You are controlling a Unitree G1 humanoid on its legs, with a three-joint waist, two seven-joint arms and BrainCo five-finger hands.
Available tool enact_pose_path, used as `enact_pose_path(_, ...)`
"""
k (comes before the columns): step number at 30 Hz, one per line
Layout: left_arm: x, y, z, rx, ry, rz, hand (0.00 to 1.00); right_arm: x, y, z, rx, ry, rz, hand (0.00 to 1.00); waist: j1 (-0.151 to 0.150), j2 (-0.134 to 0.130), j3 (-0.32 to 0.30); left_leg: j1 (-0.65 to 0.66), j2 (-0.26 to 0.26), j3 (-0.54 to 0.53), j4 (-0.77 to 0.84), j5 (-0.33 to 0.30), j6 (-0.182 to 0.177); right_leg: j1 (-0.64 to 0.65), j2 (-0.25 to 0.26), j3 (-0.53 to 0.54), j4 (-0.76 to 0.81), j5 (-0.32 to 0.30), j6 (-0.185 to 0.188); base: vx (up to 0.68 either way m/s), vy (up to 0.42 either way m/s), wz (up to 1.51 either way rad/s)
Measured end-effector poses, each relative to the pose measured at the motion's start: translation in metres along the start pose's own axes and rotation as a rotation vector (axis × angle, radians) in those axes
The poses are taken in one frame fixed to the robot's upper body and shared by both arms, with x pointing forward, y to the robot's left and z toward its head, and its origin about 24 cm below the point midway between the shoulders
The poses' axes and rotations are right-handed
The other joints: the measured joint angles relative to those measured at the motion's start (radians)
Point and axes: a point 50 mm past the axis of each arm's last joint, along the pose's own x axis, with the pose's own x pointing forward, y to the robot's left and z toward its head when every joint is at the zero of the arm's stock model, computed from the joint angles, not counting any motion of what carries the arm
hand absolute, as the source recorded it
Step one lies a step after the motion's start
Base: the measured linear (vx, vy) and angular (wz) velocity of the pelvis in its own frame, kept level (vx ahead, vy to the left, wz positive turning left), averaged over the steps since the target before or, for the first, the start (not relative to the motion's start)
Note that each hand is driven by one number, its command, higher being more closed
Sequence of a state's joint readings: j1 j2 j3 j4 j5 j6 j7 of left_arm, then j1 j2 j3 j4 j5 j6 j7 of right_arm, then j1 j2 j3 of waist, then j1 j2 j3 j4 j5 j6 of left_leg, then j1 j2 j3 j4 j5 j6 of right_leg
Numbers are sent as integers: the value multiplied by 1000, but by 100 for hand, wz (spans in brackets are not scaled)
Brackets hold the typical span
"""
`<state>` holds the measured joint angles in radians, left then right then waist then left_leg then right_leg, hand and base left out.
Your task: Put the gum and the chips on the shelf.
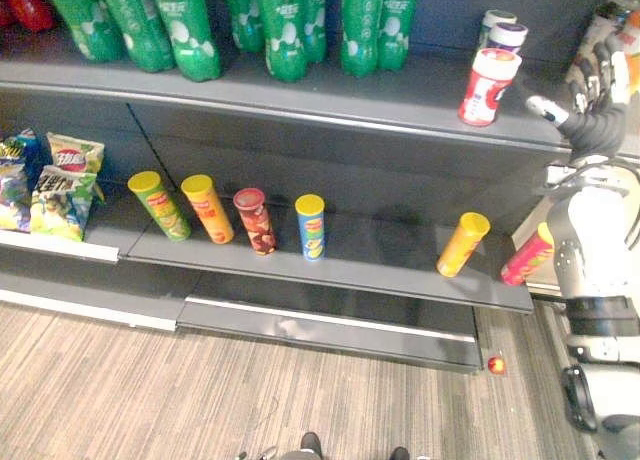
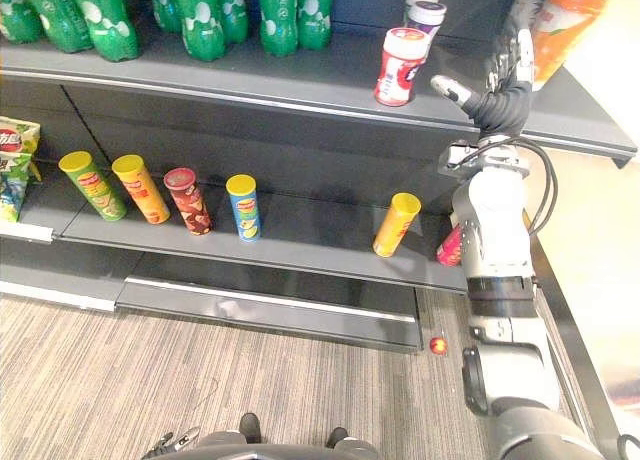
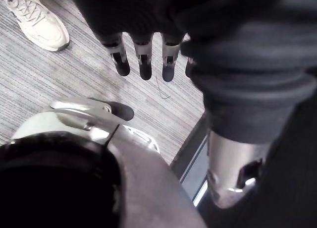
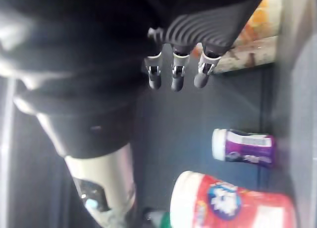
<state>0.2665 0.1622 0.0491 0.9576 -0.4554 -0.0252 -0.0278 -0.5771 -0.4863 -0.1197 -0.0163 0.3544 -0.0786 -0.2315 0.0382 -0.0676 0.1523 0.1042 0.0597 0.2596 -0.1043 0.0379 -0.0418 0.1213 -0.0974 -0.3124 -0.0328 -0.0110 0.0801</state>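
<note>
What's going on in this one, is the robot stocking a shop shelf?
The robot faces a store shelf with its right hand raised to the upper shelf. Its fingers are straight and hold nothing. The hand is close beside an orange chips bag that sits on that shelf, though whether they touch cannot be judged. A red-and-white gum jar and a white-lidded purple jar stand on the same shelf. The left hand hangs open over the floor, holding nothing.
</note>
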Motion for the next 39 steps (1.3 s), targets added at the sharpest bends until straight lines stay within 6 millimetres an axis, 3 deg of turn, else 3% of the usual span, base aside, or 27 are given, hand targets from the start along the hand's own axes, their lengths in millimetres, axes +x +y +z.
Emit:
enact_pose_path(4,-2,8,-6,-17,10,30,0,-39,15,9,44,-30,158,0,-11,-16,-50,-14,9,19,0,-1,-2,-24,10,23,0,1,-1,38,-24,-14)
enact_pose_path(8,-2,10,-8,-27,11,41,0,-69,25,-3,66,46,319,0,-20,-20,-64,-12,10,28,0,-2,-2,-29,10,35,4,4,-6,-9,-1,-9)
enact_pose_path(13,-3,11,-10,-33,15,55,0,-113,44,-19,214,188,519,0,-33,-23,-67,-13,11,32,0,-6,-7,-37,10,44,15,1,-11,-40,8,-5)
enact_pose_path(16,-4,13,-11,-35,20,65,0,-149,55,-37,324,369,595,0,-37,-25,-70,-16,12,37,0,-6,-7,-49,10,53,19,-1,-12,0,6,-7)
enact_pose_path(22,-5,14,-13,-36,24,82,0,-237,73,-97,381,834,615,0,-38,-13,-81,-18,6,40,0,-14,2,-47,7,53,17,-6,-9,27,8,1)
enact_pose_path(26,-5,15,-12,-50,9,149,0,-295,64,-130,346,1138,565,0,-37,0,-83,-21,-2,39,0,-18,0,-47,-1,51,16,-5,-7,55,28,2)
enact_pose_path(29,-4,14,-12,-69,17,175,0,-343,45,-151,294,1386,448,0,-39,5,-83,-21,-5,34,0,-23,-1,-45,-4,47,18,-4,-8,68,13,3)
enact_pose_path(33,-4,11,-15,-72,46,155,0,-380,18,-163,217,1563,265,0,-41,21,-82,-11,-7,29,0,-23,-1,-32,-6,42,19,-10,-4,62,1,4)
enact_pose_path(39,-3,3,-19,-83,74,128,0,-428,-19,-165,31,1789,57,0,-43,44,-77,20,-12,21,0,-29,-6,-4,-12,29,26,-23,2,19,0,6)
